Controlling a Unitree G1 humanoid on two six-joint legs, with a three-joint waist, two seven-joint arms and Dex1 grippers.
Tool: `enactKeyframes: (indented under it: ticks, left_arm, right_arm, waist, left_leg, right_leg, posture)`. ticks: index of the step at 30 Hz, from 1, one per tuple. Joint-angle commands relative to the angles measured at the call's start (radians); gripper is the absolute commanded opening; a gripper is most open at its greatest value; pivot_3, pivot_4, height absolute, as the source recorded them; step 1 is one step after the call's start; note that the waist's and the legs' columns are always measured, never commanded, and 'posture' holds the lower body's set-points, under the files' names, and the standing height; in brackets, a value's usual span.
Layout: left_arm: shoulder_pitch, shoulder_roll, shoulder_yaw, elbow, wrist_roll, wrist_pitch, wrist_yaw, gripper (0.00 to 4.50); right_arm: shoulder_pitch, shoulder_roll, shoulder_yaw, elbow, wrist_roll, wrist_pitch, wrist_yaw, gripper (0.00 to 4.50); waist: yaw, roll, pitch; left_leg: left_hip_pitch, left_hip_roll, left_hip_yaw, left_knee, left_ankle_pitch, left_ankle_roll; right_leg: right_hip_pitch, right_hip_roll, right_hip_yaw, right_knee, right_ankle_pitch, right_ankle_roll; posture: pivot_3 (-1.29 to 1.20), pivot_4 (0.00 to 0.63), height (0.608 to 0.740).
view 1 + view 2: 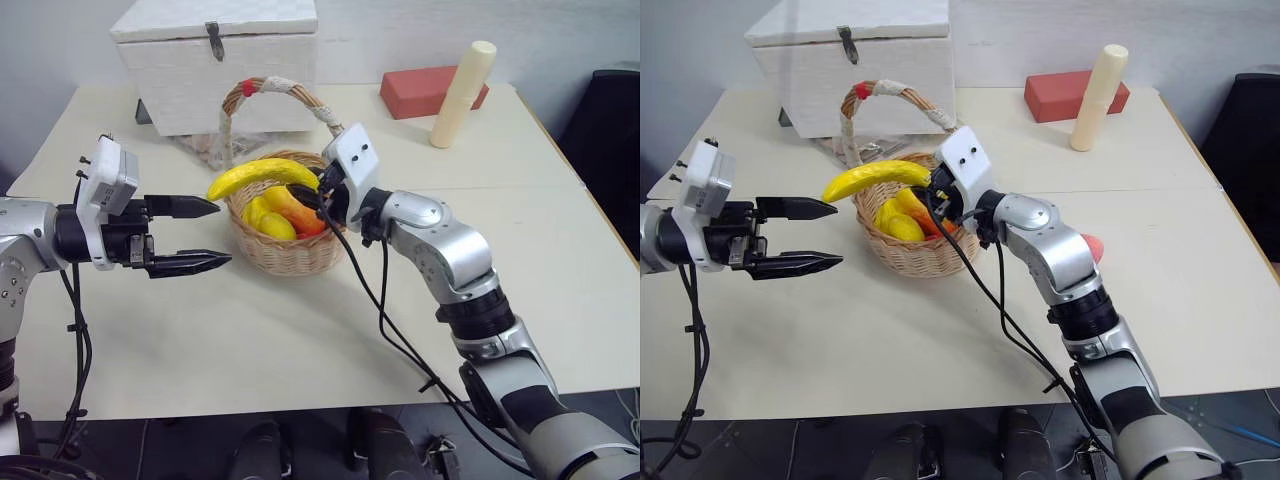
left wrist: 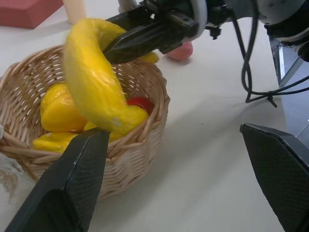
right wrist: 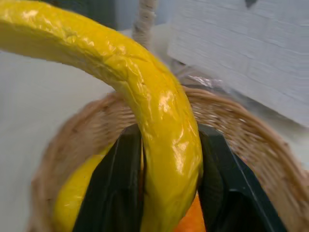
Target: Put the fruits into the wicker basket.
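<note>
My right gripper [image 1: 318, 190] is shut on one end of the long yellow banana [image 1: 262, 176], with a finger on each side of it [image 3: 159, 111]. The banana hangs level just above the wicker basket [image 1: 285, 255], under the basket's arched handle [image 1: 285, 90]. Yellow fruit [image 1: 270, 215] and an orange-red piece [image 1: 300, 212] lie inside the basket. A pink peach [image 1: 1093, 247] rests on the table behind my right forearm. My left gripper [image 1: 222, 234] stands open and empty just left of the basket, pointing at it.
A white lidded box [image 1: 215, 60] stands behind the basket at the table's back. A red block [image 1: 425, 90] and an upright cream cylinder [image 1: 462, 92] sit at the back right. A black cable [image 1: 390, 330] trails across the table below my right arm.
</note>
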Motion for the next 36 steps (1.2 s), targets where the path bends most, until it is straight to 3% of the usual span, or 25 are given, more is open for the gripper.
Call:
enactKeyframes:
  ticks: [1,5,6,14,18,21,26,30,36]
  left_arm:
    - [0.0,0.008,0.036,-0.037,-0.027,-0.01,0.008,4.5]
    - [-0.033,0.001,0.009,-0.024,-0.035,-0.012,0.006,4.5]
    - [-0.043,-0.001,0.001,-0.019,-0.035,-0.014,0.003,4.5]
    - [-0.218,-0.084,-0.127,0.055,-0.033,-0.012,-0.028,4.5]
    - [-0.257,-0.132,-0.176,0.066,-0.025,-0.022,-0.049,4.5]
    - [-0.26,-0.148,-0.188,0.078,-0.022,-0.032,-0.066,4.5]
    - [-0.26,-0.151,-0.196,0.121,0.002,-0.064,-0.096,4.5]
    - [-0.268,-0.163,-0.203,0.126,0.005,-0.075,-0.099,4.5]
    - [-0.269,-0.187,-0.205,0.087,-0.005,-0.064,-0.074,4.5]
  right_arm:
    - [-0.008,0.019,-0.012,-0.022,-0.021,-0.013,0.002,2.85]
    - [0.04,0.048,-0.089,-0.165,0.075,0.115,-0.006,4.29]
    - [0.052,0.045,-0.103,-0.205,0.099,0.146,0.003,4.48]
    - [0.32,-0.182,-0.393,-0.66,0.452,0.477,0.043,4.48]
    - [0.573,-0.341,-0.765,-0.774,0.633,0.605,0.027,4.48]
    - [0.83,-0.455,-1.034,-0.775,0.687,0.638,0.105,4.48]
    - [1.148,-0.562,-1.314,-0.724,0.683,0.583,0.256,4.48]
    - [1.163,-0.56,-1.296,-0.693,0.658,0.505,0.224,4.48]
    - [0.959,-0.481,-0.985,-0.618,0.527,0.377,0.032,4.48]
  waist:
    - [-0.001,0.0,0.0]
    - [0.0,0.0,0.0]
    - [0.0,0.0,0.0]
    - [0.018,-0.001,0.0]
    - [0.034,-0.001,0.0]
    - [0.038,-0.001,0.0]
    - [0.029,-0.001,0.0]
    - [0.024,-0.002,0.0]
    - [0.025,-0.003,0.0]
  left_leg:
    - [0.0,0.0,0.0,0.0,0.0,0.0]
    - [0.0,0.0,0.0,0.0,0.0,-0.001]
    - [0.0,0.001,0.0,0.0,0.0,-0.001]
    - [-0.001,-0.002,-0.002,0.0,0.001,0.0]
    - [-0.002,-0.001,-0.003,0.0,0.001,0.0]
    - [-0.001,-0.002,-0.003,-0.001,0.001,0.001]
    - [0.004,-0.002,0.001,-0.001,0.002,0.001]
    - [0.02,0.0,0.0,-0.007,-0.001,0.001]
    - [0.019,0.002,-0.001,-0.007,-0.001,-0.001]
  right_leg:
    - [0.0,0.0,0.001,0.0,0.0,0.0]
    - [0.0,0.001,0.0,0.0,0.0,0.0]
    - [0.0,0.001,0.0,0.0,0.0,0.0]
    - [0.001,0.0,0.0,-0.002,0.001,0.002]
    - [0.001,0.001,-0.001,-0.002,0.001,0.002]
    - [0.001,0.001,0.0,-0.003,0.001,0.002]
    - [0.002,0.002,0.005,-0.004,0.001,0.002]
    - [0.017,0.004,0.007,-0.01,0.002,0.0]
    - [0.015,0.003,0.01,-0.009,0.002,-0.001]
  posture:
    - [0.0,0.15,0.74]
    - [0.0,0.15,0.74]
    - [0.0,0.15,0.74]
    - [0.0,0.15,0.74]
    - [0.0,0.15,0.74]
    - [0.0,0.15,0.74]
    - [0.0,0.15,0.74]
    - [0.0,0.15,0.74]
    - [0.0,0.15,0.74]
